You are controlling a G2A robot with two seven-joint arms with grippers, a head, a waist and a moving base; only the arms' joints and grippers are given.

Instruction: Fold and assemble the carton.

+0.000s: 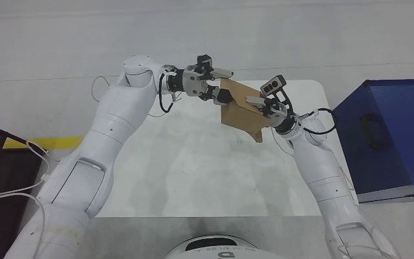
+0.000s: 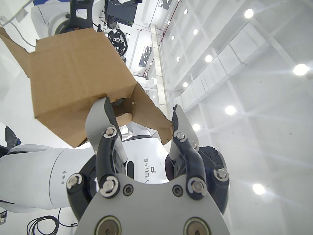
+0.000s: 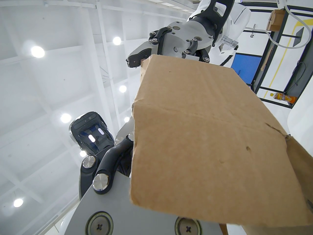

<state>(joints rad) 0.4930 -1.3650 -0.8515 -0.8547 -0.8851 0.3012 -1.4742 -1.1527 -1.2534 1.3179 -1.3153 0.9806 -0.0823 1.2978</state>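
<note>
A brown cardboard carton (image 1: pixel 240 109) hangs in the air above the far part of the white table (image 1: pixel 194 168), partly folded into a box shape. My left gripper (image 1: pixel 223 96) meets its far left end and stands open. In the left wrist view one loose flap (image 2: pixel 149 113) lies between the spread fingers (image 2: pixel 104 113), and the carton's open end (image 2: pixel 73 74) shows just beyond. My right gripper (image 1: pixel 263 110) holds the carton's right end, shut on it. In the right wrist view the carton (image 3: pixel 200 135) hides its fingertips.
A dark blue crate (image 1: pixel 381 136) stands beside the table's right edge. A black object (image 1: pixel 13 175) with cables lies at the left, off the table. The table surface below the carton is bare.
</note>
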